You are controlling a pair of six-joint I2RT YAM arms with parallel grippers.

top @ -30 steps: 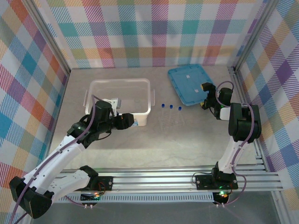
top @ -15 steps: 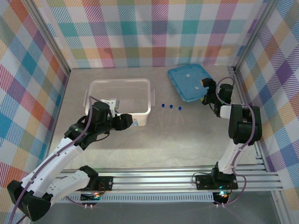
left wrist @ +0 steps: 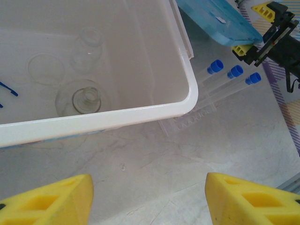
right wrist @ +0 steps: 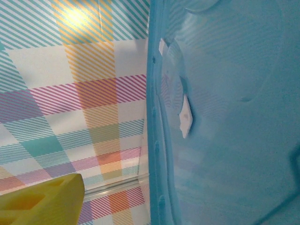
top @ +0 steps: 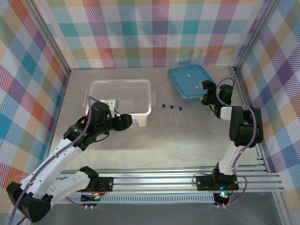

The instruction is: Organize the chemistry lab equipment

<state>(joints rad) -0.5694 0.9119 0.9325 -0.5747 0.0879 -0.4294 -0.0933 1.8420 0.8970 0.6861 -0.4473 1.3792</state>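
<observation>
While the left gripper (top: pixel 125 122) (left wrist: pixel 150 202) hangs just outside the near-right corner of the large translucent white plastic tub (top: pixel 121 81) (left wrist: pixel 140 112), its yellow pads (left wrist: pixel 49 201) stand wide apart with nothing between them: the pincer is released.

Contents of the tub, per the left wrist view:
- The small clear round glass flask (left wrist: pixel 84 98) stands upright near the front wall.
- The tiny clear beaker (left wrist: pixel 89 43) sits just behind the flask, toward the middle of the tub.
- The small dark-blue tweezers (left wrist: pixel 7 87) lie at the left edge of that view, only partly seen.

Items outside the tub:
- The three thin clear blue-capped tubes (top: pixel 171 108) (left wrist: pixel 234 71) lie side by side on the grey table (top: pixel 178 140) (left wrist: pixel 154 159), just right of the tub and between it and the flat blue rectangular lid (top: pixel 187 79) (left wrist: pixel 220 18). Their caps point toward the far side.
- The lid is tilted at the far right of the table, its near edge raised.

The right gripper (top: pixel 204 92) (left wrist: pixel 253 28) is at the lid's near-right edge. Its yellow-tipped fingers (right wrist: pixel 42 199) are spread, so this pincer is also released. The lid's edge lies at the jaw opening; whether a pad touches it cannot be told.
</observation>
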